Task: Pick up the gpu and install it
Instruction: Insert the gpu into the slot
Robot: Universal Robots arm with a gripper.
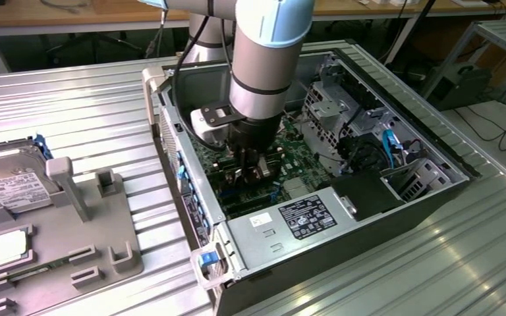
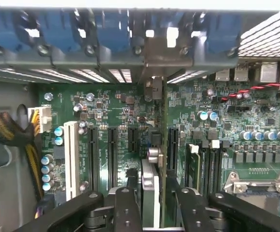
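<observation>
Gripper (image 2: 152, 203) astride upright gpu (image 2: 163, 145) over motherboard (image 2: 217, 125) slots; grasping or released, cannot tell; labels unreadable.

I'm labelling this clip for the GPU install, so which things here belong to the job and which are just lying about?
Part of the job:
- gpu, standing edge-on over the motherboard slots
- gripper, fingers either side of the gpu
- computer case, lying open
- motherboard

Just lying about:
- hard drive, on the grey holder
- CPU chip, on the grey holder
</observation>
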